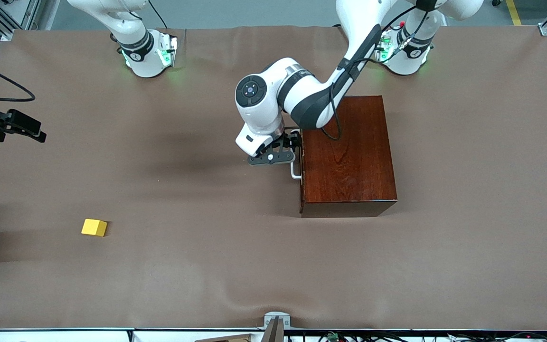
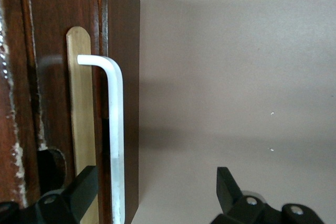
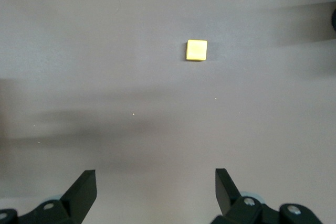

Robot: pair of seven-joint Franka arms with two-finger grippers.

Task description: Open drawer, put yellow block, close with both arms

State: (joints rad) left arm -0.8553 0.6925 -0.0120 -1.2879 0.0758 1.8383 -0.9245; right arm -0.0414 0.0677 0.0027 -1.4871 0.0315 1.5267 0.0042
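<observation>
We are at the very start: the drawer [image 1: 301,166] of the glossy dark red-brown wooden box [image 1: 347,154] is shut. Our left gripper [image 1: 287,148] has its fingers apart astride the drawer's white U-shaped handle [image 2: 114,140], not yet clamped as far as we can tell. The small bright yellow cube [image 1: 94,227] lies untouched toward the right arm's end of the brown table [image 1: 444,266], nearer the front camera. Our right gripper [image 3: 155,192] waits high over it, fingers spread. Opening, loading and closing all remain.
</observation>
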